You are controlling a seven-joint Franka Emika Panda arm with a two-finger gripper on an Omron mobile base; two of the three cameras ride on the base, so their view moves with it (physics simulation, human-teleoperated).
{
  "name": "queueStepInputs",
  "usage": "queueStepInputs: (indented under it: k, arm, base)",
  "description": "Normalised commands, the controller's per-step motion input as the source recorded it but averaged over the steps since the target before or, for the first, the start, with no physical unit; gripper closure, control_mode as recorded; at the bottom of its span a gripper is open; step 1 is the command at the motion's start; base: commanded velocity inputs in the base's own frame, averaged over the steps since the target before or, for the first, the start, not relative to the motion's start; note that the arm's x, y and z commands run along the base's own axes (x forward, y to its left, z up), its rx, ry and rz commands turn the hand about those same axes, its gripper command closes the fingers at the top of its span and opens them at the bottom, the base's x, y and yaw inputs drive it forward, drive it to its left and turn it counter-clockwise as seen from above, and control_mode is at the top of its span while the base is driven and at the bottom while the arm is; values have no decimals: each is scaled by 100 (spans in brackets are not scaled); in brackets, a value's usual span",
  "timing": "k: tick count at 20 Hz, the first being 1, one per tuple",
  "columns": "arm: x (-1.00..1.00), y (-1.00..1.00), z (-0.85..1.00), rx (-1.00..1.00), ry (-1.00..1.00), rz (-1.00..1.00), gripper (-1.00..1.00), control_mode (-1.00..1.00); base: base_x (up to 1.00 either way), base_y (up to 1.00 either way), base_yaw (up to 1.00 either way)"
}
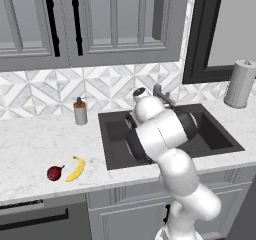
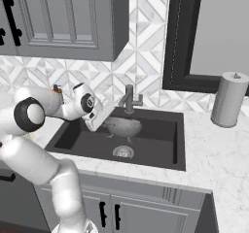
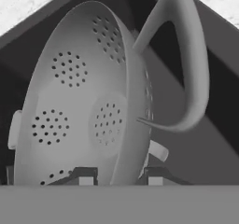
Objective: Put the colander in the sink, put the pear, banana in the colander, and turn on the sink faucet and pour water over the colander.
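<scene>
The colander (image 3: 79, 101) hangs tilted inside the sink (image 2: 160, 152), its open bowl turned toward the hand camera, and the gripper (image 3: 119, 178) is clamped on its rim, one finger on each side of the metal wall. From the right base view the colander (image 2: 122, 126) sits just past the gripper (image 2: 99, 120), above the sink floor and a little behind the round silver drain (image 2: 123, 152); whether its base touches the floor I cannot tell. One loop handle (image 3: 15, 129) sticks out at the right side of the bowl in the hand view. The faucet (image 2: 129, 99) stands just beyond the colander at the back edge of the sink. Well away from the gripper, off on the tabletop (image 1: 30, 139) to the arm's left, the banana (image 1: 77, 168) lies beside the pear (image 1: 55, 172), close together. A soap dispenser (image 1: 80, 111) stands by the wall between them and the sink. On the other side of the sink a paper towel roll (image 2: 227, 100) stands upright on the tabletop.
</scene>
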Motion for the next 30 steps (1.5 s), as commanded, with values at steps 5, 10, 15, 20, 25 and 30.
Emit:
queueStepInputs:
  k: [5,10,15,20,25,30]
  arm:
    - [14,57,-76,1,-1,-63,100,-100]
    - [24,63,-68,0,-17,-55,100,-100]
    - [50,92,-46,-6,-33,-53,100,-100]
    - [50,98,-51,-3,-20,-53,100,-100]
    - [43,100,-47,0,-2,-55,100,-100]
    - [14,100,-54,0,0,-55,100,-100]
  base:
    - [0,0,0]
    - [0,0,0]
    - [0,0,0]
    - [0,0,0]
    - [0,0,0]
    - [0,0,0]
